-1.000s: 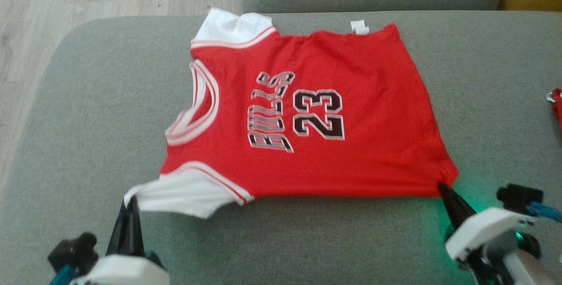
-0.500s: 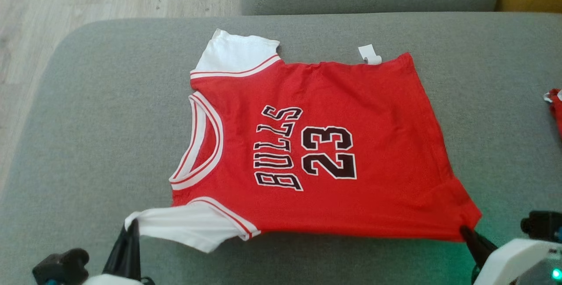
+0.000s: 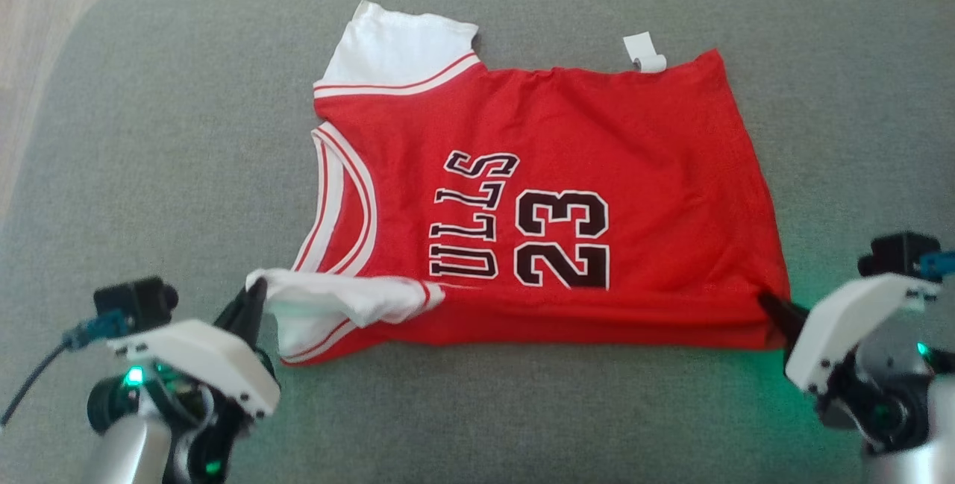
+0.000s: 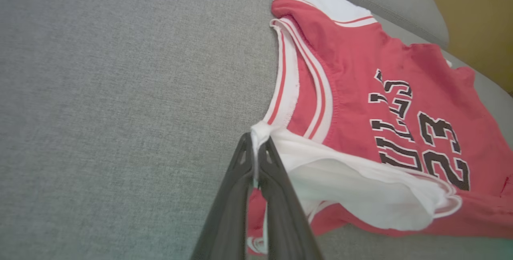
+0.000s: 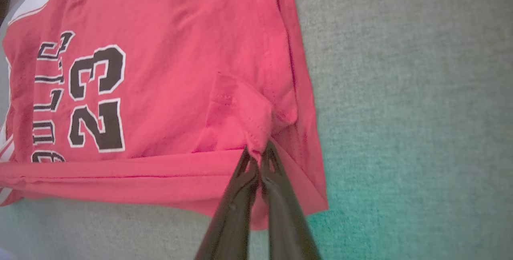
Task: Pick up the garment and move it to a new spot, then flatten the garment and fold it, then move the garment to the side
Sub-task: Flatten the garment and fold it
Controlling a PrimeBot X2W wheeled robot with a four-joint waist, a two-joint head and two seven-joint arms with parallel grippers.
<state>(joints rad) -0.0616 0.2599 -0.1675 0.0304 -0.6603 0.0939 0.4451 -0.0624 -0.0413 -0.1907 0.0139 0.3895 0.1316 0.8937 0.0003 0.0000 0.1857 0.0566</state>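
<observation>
Number: "23" (image 3: 563,238), black with a white outline, on the chest of the red jersey (image 3: 634,141).
Word: "ULLS" (image 3: 470,219), same lettering, just beside the "23" on its collar side; its start runs under the folded red side (image 3: 351,297).
Tag (image 3: 645,51): white, at the jersey's far edge, print illegible.

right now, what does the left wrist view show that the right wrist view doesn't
Left wrist view, not the right: the left pincer shut on the tip of the white sleeve, and a yellow surface at the top right. Right wrist view, not the left: the right pincer shut on the red hem corner, bunched into a small flap. Both: the red jersey with its 23 print, and the grey cushion.
</observation>
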